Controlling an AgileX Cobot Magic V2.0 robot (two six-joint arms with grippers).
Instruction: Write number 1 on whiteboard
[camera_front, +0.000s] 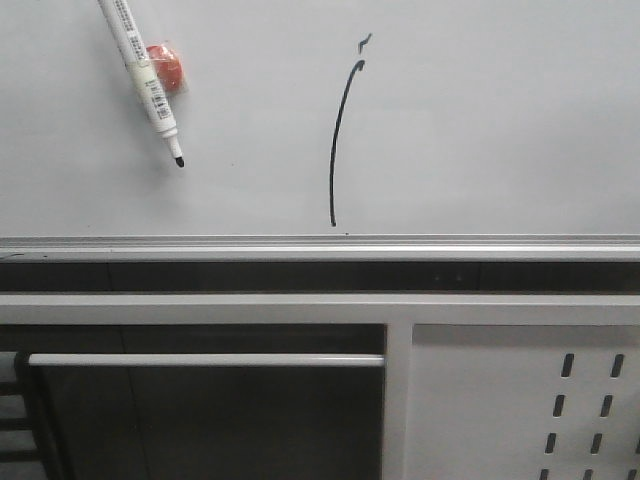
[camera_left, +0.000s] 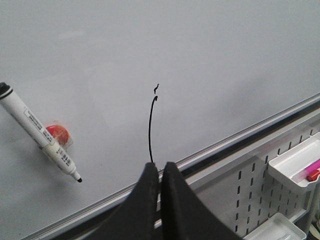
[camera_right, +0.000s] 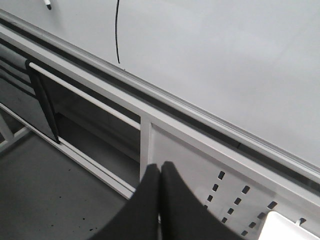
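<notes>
The number 1 (camera_left: 150, 131) is drawn on the whiteboard (camera_left: 210, 60), just beyond the left hand (camera_left: 160, 172). Both hands are pressed together, empty; the right hand (camera_right: 160, 172) is held lower, well apart from it.

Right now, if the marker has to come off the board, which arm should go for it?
Left, probably. Its shut, empty pincer faces the whiteboard, with the marker and the number 1 in view. The right pincer, also shut, sits lower by the perforated panel, farther from the marker.
</notes>
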